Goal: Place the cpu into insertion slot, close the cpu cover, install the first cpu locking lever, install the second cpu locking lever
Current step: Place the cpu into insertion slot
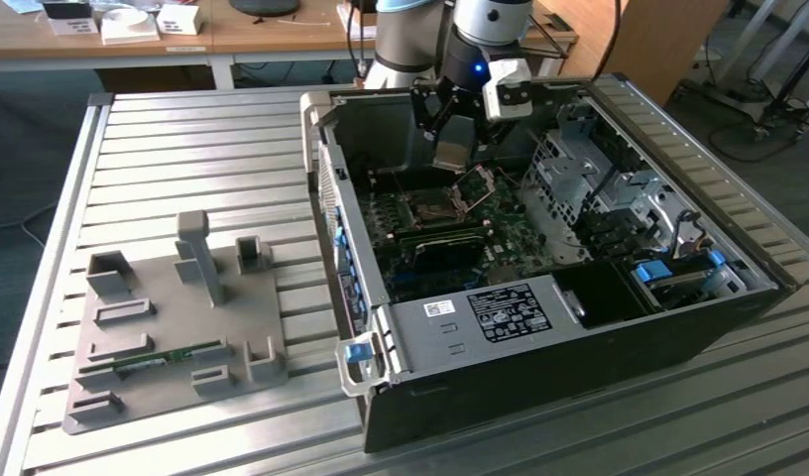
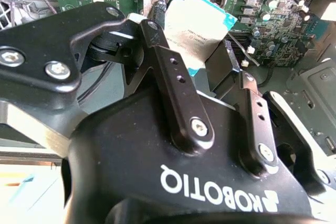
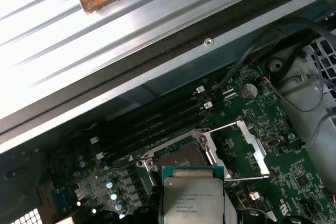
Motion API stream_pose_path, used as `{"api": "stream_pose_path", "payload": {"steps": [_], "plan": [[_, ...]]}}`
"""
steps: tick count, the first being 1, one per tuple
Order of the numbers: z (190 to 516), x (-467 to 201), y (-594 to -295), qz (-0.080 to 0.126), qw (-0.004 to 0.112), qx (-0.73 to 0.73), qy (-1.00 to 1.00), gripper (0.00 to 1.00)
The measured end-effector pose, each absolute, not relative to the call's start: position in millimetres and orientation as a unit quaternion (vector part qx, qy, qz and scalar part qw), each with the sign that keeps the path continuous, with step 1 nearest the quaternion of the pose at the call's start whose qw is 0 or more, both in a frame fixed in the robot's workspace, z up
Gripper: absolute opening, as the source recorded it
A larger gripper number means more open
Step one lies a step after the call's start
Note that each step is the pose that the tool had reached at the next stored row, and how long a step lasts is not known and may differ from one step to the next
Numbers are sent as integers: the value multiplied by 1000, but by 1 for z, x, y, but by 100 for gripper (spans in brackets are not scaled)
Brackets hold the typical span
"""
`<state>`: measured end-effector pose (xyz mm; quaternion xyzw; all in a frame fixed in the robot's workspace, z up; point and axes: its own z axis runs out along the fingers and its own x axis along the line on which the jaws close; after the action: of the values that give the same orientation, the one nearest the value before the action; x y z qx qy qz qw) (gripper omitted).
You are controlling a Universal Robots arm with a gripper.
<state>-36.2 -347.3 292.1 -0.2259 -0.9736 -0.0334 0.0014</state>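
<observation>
Second wrist view: the gripper [image 2: 191, 43] is clamped on the cpu [image 2: 198, 20], with a black finger [image 2: 172, 74] pressing each of two opposite edges. The cpu is a flat square chip with a silver-grey metal lid carrying fine print, bordered by a teal-green substrate, and it is held tilted, clear of the board. Just beyond the jaws lies the insertion slot [image 3: 181, 157], a dark square socket with a metal rim and its contact field exposed. The cpu cover [image 3: 255, 148] stands swung open beside the slot. Farther out, long black memory slots [image 3: 152, 121] cross the green motherboard [image 3: 262, 106] inside the black computer case [image 1: 577, 357].
</observation>
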Motion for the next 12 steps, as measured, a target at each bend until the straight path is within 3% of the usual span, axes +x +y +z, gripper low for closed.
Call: {"api": "stream_pose_path", "payload": {"steps": [12], "plan": [[292, -36, -347, -33, 0, -260, -965, 54]]}}
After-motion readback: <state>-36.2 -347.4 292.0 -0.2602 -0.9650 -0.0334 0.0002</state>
